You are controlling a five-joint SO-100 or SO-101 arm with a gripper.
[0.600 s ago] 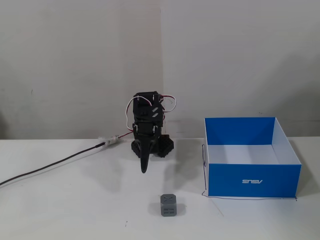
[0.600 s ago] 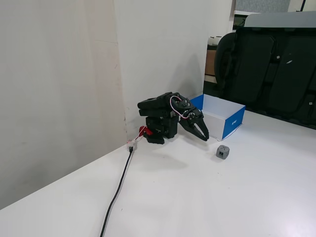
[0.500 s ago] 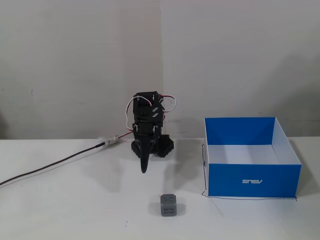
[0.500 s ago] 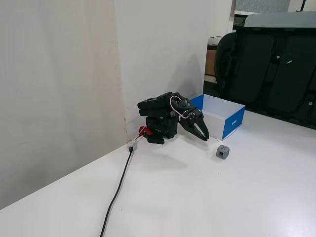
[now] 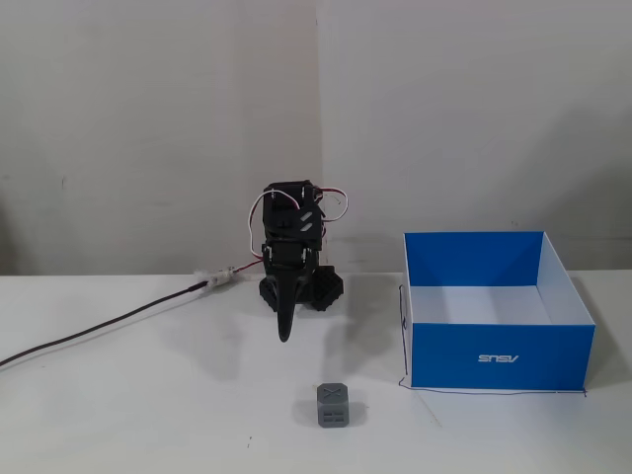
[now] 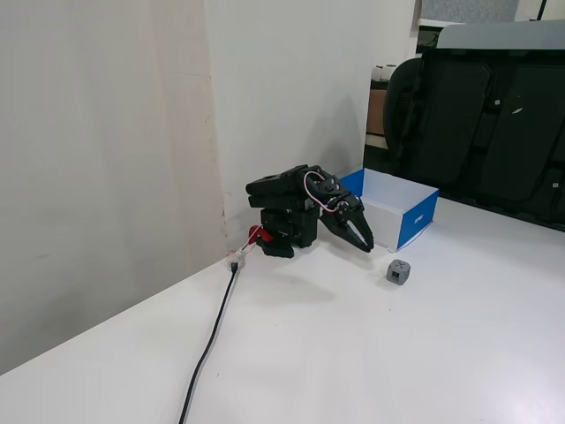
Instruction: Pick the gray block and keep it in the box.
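Black two-finger gripper point(image 5: 285, 334), fingers pressed together, empty, pointing down above the white table point(image 5: 148, 415). Small dark-gray plastic cube, the gray block point(image 5: 336, 406), rests near the shallow blue cardboard box point(image 5: 499, 355), apart from it.

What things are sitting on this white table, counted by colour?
Black: 2, the black robot arm and the black power cable
Gray: 1, the small dark-gray plastic cube
Blue: 1, the large blue cardboard box with white inside
Total: 4

Gray block point(image 5: 334, 406) upright on table – apart from open, empty blue box point(image 5: 500, 357)
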